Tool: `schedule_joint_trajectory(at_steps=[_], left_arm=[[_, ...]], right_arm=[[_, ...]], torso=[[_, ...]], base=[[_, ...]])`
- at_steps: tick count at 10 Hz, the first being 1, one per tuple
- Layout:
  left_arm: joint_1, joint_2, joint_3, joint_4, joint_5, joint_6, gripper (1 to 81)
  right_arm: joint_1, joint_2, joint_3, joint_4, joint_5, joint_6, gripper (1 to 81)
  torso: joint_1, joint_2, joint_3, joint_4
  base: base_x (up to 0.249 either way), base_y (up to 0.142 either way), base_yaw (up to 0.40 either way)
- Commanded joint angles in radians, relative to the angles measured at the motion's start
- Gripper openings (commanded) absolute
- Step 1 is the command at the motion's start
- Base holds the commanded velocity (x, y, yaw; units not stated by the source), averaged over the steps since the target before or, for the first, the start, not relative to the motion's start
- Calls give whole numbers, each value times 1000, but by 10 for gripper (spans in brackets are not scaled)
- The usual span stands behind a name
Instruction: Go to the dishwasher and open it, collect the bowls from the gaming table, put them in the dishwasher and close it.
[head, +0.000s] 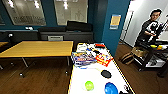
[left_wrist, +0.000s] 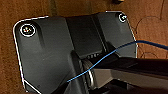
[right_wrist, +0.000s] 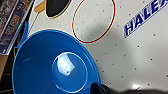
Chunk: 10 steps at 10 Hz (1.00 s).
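A long white tabletop (head: 82, 75) with a thin yellow edge is seen in the head view, running from 6 o'clock up toward the middle. Two bowls are seen on its near end. The lime green bowl (head: 89, 85) sits at about 6 o'clock. The blue bowl (head: 110, 88) is just beside it, toward 5 o'clock, and looks a little bigger. They are not touching.

A black round paddle (head: 106, 73) lies on the white top a bit farther off. Beyond it, colorful game boxes (head: 83, 59) are piled across the tabletop. A light wooden table (head: 37, 48) stands at 10 o'clock, on a dark wood floor (head: 45, 77). A person (head: 150, 27) stands at 2 o'clock beside a dark cart.

In the right wrist view, the blue bowl (right_wrist: 55, 65) is seen very close, open side up. A red circle (right_wrist: 94, 21) and blue letters (right_wrist: 146, 17) are printed on the white dotted top beside it. Whether the right claw is released or clenched cannot be told. The same is true of the left claw; a blue cable (left_wrist: 107, 56) is seen crossing its wrist view, above the brown floor.
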Motion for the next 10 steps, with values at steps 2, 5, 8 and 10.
schedule_joint_trajectory(at_steps=[2, 5, 8, 10], left_arm=[[-32, 3, 11, 0, 47, 1, 811], [-32, 24, 12, 7, 32, 6, 811], [-32, 25, 12, 7, 15, 6, 811], [-34, 23, 12, 7, 15, 6, 811]], right_arm=[[222, -297, 342, 3, -81, 3, 10], [181, -541, 581, -38, -80, 3, 10], [-4, -684, 687, -136, -58, -17, 10], [-138, -716, 691, -215, 28, -23, 10]], torso=[[0, 0, 0, 0], [0, 0, 0, 0], [0, 0, 0, 0], [0, 0, 0, 0]], base=[[0, 0, 0], [0, 0, 0], [0, 0, 0], [0, 0, 0]])
